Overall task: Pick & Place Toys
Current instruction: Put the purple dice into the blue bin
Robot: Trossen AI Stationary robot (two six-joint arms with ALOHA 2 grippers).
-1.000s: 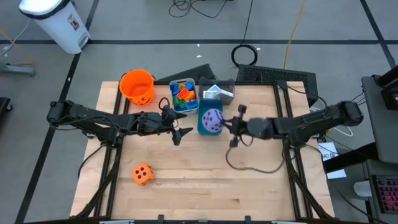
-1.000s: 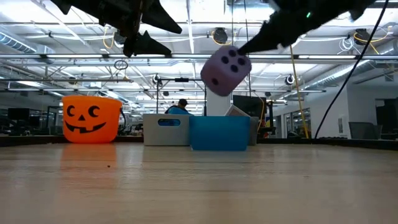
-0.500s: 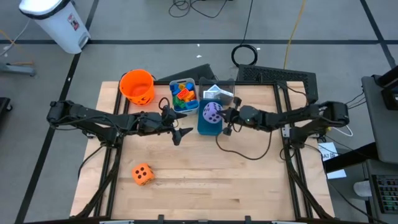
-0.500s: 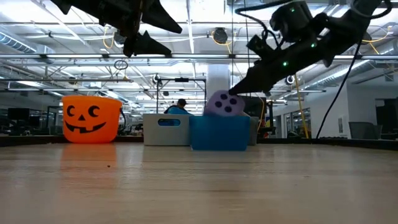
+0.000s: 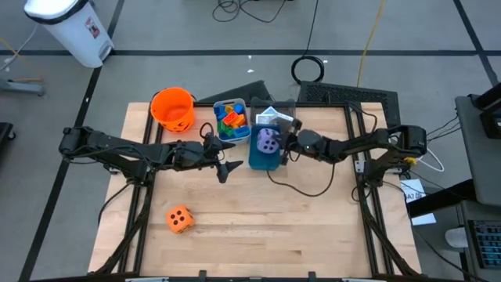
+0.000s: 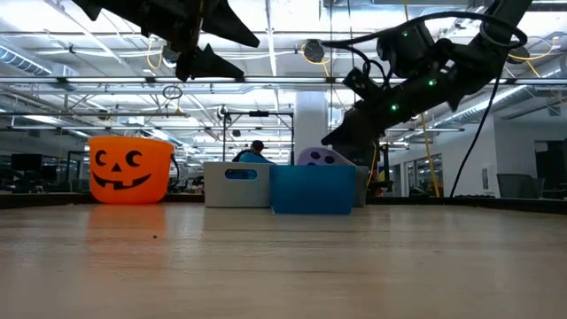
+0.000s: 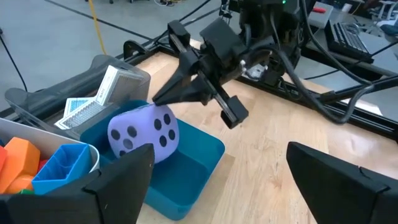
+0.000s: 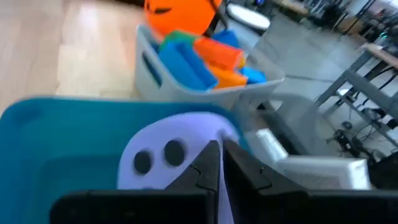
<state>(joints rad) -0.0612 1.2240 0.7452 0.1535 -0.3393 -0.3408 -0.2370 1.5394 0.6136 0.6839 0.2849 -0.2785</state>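
Note:
The purple die [image 5: 268,141] sits low in the blue bin [image 5: 262,164], only its top showing above the rim in the low view [image 6: 322,158]. My right gripper [image 5: 283,146] reaches over the bin from the table's right and is shut on the die. My left gripper [image 5: 228,166] hangs open and empty, high above the table [image 6: 221,49], left of the blue bin. The orange dotted die [image 5: 178,219] lies on the table near the front left. Coloured blocks [image 5: 231,119] fill a grey bin. Picture cards [image 7: 84,106] stand in a clear bin. My right gripper pinches the purple die's upper edge [image 8: 198,146] between its two nearly closed fingers [image 8: 249,171]. The fingers slant down from the table's right side [image 7: 180,93]. The die is inside the blue bin, tilted; whether it rests on the bin's floor is hidden by the wall.
The orange pumpkin-face bucket [image 5: 172,108] stands at the far left, beside the grey bin [image 5: 221,133]; the clear bin [image 5: 275,119] is behind the blue one. A cable [image 5: 301,188] loops from the right arm onto the table. The near half of the wooden table holds only the orange die.
My right gripper has gone down and toward the table's left and far side, to the blue bin. The purple die, which hung clear above the bin a second ago, has sunk into the bin until only its top shows.

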